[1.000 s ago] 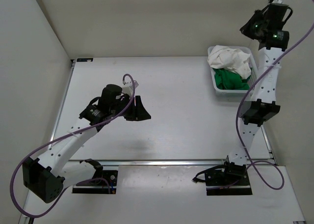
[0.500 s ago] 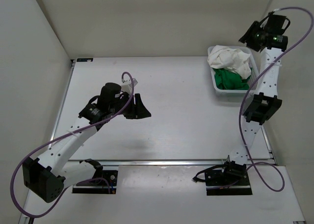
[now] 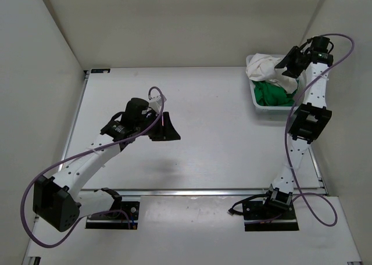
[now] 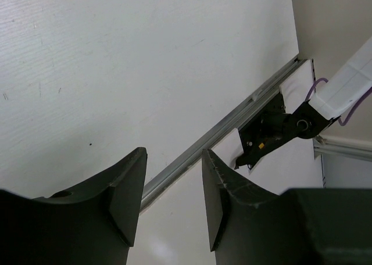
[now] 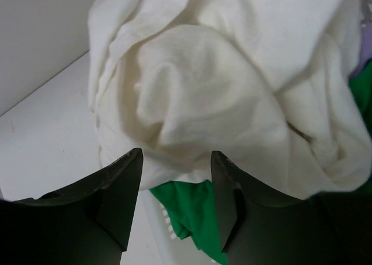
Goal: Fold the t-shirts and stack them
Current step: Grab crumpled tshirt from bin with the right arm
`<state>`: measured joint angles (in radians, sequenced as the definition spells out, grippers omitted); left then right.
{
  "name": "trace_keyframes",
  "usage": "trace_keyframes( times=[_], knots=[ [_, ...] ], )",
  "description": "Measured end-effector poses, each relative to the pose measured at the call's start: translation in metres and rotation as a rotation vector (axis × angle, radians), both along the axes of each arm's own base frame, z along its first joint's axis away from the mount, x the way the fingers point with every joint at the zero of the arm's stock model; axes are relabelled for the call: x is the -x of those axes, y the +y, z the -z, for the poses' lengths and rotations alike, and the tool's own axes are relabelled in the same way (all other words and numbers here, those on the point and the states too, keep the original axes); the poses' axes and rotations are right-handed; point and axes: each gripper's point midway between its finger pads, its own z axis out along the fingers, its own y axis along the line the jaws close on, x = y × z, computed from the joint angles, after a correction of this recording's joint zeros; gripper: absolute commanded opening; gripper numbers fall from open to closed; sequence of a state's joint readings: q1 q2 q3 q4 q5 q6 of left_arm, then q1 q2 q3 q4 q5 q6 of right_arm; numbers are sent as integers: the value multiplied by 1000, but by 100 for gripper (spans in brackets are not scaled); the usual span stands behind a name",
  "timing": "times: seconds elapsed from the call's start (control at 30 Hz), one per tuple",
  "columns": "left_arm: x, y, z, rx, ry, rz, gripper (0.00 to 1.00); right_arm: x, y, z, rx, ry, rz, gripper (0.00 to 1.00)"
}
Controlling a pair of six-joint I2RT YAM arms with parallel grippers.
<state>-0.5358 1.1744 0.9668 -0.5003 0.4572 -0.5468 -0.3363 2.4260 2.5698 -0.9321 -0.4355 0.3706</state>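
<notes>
A crumpled cream-white t-shirt (image 3: 268,70) lies on top in the white lattice basket (image 3: 253,100) at the back right, with a bright green t-shirt (image 3: 273,95) under it. My right gripper (image 3: 289,64) hangs open just above that pile. In the right wrist view its jaws (image 5: 176,153) frame the cream-white t-shirt (image 5: 232,85) and the green t-shirt (image 5: 192,215), touching neither. A pale lilac sliver (image 5: 365,50) shows at the right edge. My left gripper (image 3: 165,128) hovers open over bare table at centre left, and nothing is between its jaws (image 4: 173,153).
Beige walls close the table (image 3: 221,143) at the back and both sides. A metal rail (image 4: 232,125) runs along the near edge, with the right arm's base mount (image 4: 273,131) beyond it. The basket stands close to the right arm's upright links (image 3: 306,122).
My right gripper has opened and come down from high by the back wall to just over the basket. The left arm has barely moved.
</notes>
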Motion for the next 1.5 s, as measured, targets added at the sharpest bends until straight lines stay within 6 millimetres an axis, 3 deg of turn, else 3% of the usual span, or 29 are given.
trace_keyframes(
  times=[0.23,0.33,0.43,0.6,0.87,1.1,1.23,1.37,1.43,1.5],
  knots=[
    [-2,-1,4,-6,10,0,54,-14,42,-45,33,-113,-76,49],
    [-2,-1,4,-5,9,1,53,-17,48,-58,46,-148,-85,52],
    [-2,-1,4,-6,9,0,53,-22,40,-50,67,-137,-62,56],
    [-1,-1,6,-7,11,2,53,-25,25,-15,75,-64,-22,57],
    [-1,-3,9,-5,20,5,53,-23,24,7,58,-12,-22,38],
    [-2,-2,12,-12,30,4,53,-29,68,9,76,-13,-88,0],
    [-3,-2,12,-11,31,0,53,-31,83,8,95,-12,-99,0],
    [-3,-2,12,-11,30,0,53,-26,85,-18,114,-50,-91,0],
    [-3,-2,11,-11,30,0,53,-19,87,-52,128,-104,-87,0],
    [-5,-1,6,-13,27,-4,53,-7,91,-102,147,-194,-84,0]
  ],
)
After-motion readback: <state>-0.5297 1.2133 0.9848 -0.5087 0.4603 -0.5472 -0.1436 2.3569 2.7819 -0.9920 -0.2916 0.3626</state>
